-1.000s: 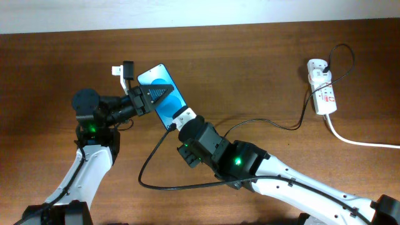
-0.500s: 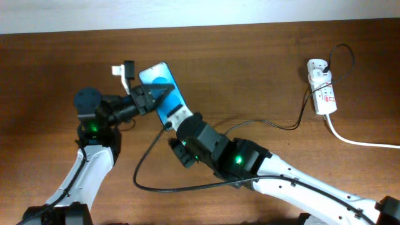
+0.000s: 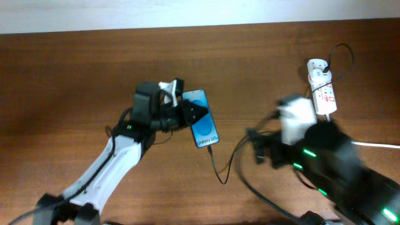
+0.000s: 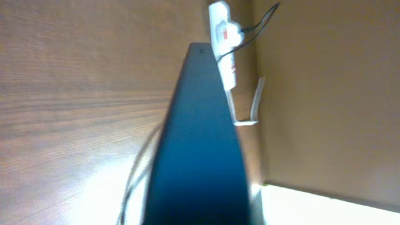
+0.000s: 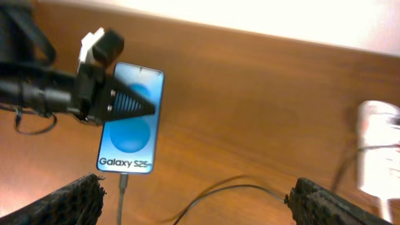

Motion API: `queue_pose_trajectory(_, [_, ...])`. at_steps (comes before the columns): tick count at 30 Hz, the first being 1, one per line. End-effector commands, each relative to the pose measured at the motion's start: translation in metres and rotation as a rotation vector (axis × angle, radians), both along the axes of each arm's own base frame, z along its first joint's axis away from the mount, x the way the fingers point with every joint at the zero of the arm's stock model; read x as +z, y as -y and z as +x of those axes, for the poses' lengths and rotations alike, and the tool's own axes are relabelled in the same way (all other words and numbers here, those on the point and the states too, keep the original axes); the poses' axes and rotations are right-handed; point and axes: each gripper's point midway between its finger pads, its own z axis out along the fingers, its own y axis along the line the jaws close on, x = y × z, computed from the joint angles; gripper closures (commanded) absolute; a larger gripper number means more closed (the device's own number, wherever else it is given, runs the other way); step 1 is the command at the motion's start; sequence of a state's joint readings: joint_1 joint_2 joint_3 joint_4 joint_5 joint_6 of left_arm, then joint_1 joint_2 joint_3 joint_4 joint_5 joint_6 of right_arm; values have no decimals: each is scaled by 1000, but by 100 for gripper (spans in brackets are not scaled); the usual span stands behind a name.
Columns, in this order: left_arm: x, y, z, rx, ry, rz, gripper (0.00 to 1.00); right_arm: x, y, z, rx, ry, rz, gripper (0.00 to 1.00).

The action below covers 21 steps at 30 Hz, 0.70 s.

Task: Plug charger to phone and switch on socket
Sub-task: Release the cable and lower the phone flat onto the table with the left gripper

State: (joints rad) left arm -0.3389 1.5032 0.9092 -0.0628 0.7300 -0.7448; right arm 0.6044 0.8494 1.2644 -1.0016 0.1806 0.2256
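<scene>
Across the wooden table (image 3: pixel 62 62), we log the right arm (image 3: pixel 337 169) blurred at right; the right gripper (image 5: pixel 195 194) gapes wide, empty. Far right lies the socket (image 3: pixel 322 94). Mid-table, the left gripper (image 3: pixel 187 114) clamps the phone (image 3: pixel 204 127), screen up. The charger (image 3: pixel 219 172) meets the phone's near edge, then loops rightward.

I see the brown wood-grain counter (image 3: pixel 75 69) filling most of the overhead feed, glare patches on it. A pale wall (image 3: pixel 187 12) runs along its far edge. My right wrist feed shows the same two surfaces.
</scene>
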Motion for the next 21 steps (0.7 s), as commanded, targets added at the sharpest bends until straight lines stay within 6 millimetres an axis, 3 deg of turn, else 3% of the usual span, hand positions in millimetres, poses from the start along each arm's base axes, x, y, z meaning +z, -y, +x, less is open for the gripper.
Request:
queue_pose_trajectory(1, [17, 14, 41, -146, 219, 93, 100, 26, 36, -14, -100, 98, 37, 1])
queue_pose_trajectory(4, [-10, 20, 68, -224, 170, 67, 100, 27, 46, -27, -113, 106, 42, 1])
queue_pose_trajectory(6, [-42, 16, 78, -212, 91, 85, 100, 23, 47, -27, -113, 94, 34, 1])
queue_pose_trajectory(10, [-104, 7, 76, -205, -61, 119, 100, 20, 45, -25, -113, 79, 24, 1])
queue_pose_trajectory(15, [-152, -7, 72, -179, -135, 238, 97, 12, 41, -17, -112, 46, 3, 1])
queue_pose_trajectory(21, [-159, -9, 68, -186, -153, 248, 86, -1, 33, -5, -108, -9, -30, 1])
